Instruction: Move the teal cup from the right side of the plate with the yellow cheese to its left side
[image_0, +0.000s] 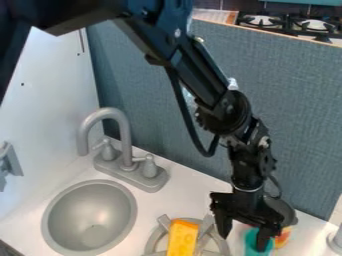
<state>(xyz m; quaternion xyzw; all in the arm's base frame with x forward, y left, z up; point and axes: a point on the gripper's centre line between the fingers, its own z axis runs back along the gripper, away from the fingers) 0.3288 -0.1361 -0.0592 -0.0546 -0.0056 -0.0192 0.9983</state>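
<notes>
The black gripper (244, 240) hangs low at the bottom right, its fingers apart. Its right finger overlaps a teal object (250, 241), perhaps a cup, partly hidden behind it; whether they touch I cannot tell. Left of the gripper, a yellow cheese-like block (182, 238) with round spots lies on the grey burner grate (159, 233). An orange and red item (283, 237) sits just right of the teal object. Behind the gripper is a dark grey rounded object (286, 211), mostly covered.
A grey sink bowl (90, 215) lies at the left, with a grey faucet (123, 142) and its two handles behind it. A blue-grey panel (294, 120) stands along the back. A grey fitting (336, 240) is at the right edge.
</notes>
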